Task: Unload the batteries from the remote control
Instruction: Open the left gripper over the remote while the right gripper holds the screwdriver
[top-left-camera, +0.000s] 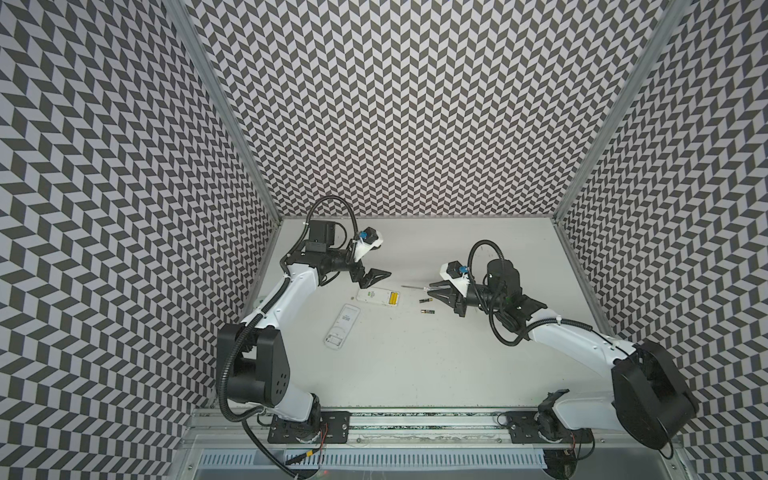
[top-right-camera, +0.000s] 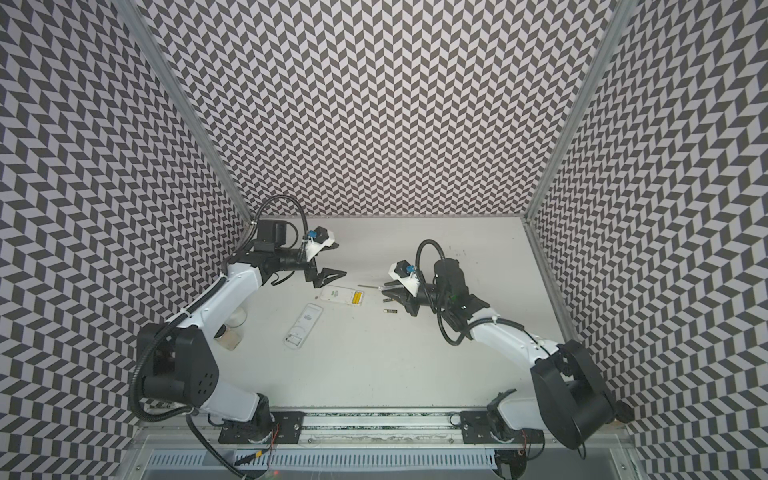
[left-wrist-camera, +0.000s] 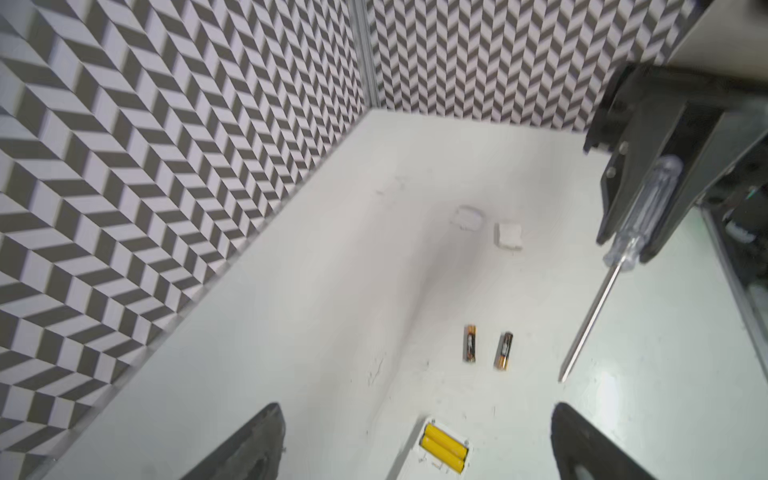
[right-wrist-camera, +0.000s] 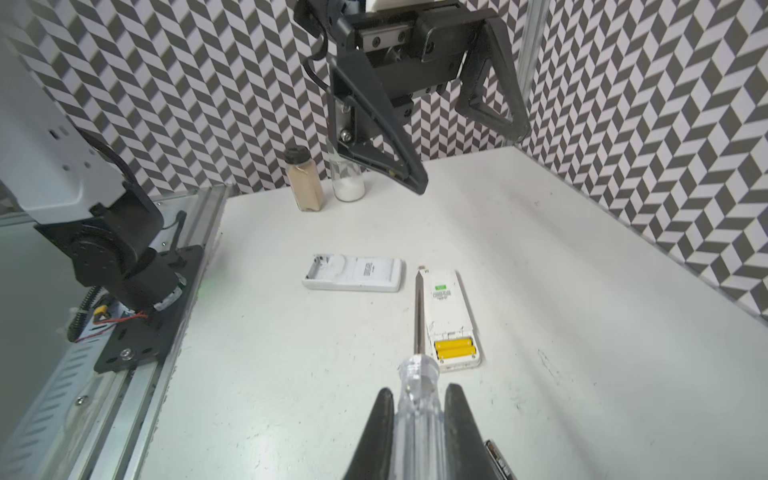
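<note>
Two yellow batteries (right-wrist-camera: 454, 349) sit side by side in the open compartment at one end of a white remote (right-wrist-camera: 446, 307), which lies back up on the table (top-left-camera: 415, 374). That back carries a small green sticker (right-wrist-camera: 440, 286) and a few lines of grey print, too small to read. Two black batteries (left-wrist-camera: 470, 343) with gold ends lie loose on the table, near each other but apart, between this remote and the right claw (right-wrist-camera: 419, 390); any brand name on them is blurred. A second white remote (right-wrist-camera: 353, 273) lies near the first without touching it, its compartment open, and the block of dark print on its back cannot be read. The right claw is narrow, gripping the clear handle of a screwdriver (right-wrist-camera: 419, 316) whose metal shaft points along the first remote's side. The left claw (left-wrist-camera: 415, 409) is spread wide, holds nothing and hangs above the first remote. Two jars (right-wrist-camera: 305, 183) stand by the wall, one with tan powder, one with white.
</note>
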